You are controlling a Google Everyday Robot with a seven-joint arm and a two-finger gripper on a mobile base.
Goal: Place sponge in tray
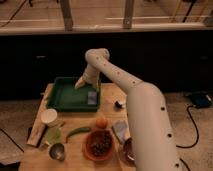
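The dark green tray (62,102) stands at the back left of the wooden table. The small blue-grey sponge (93,97) lies inside the tray against its right rim. My gripper (80,83) hangs over the tray's back right part, just up and left of the sponge and apart from it. It is open and holds nothing. My white arm reaches to it from the lower right.
In front of the tray are a white cup (48,116), a green vegetable (79,131), an orange (102,122), an orange-brown bowl (98,144), a metal cup (56,151) and a pale grey-blue slab (120,131). A small dark object (120,104) lies right of the tray.
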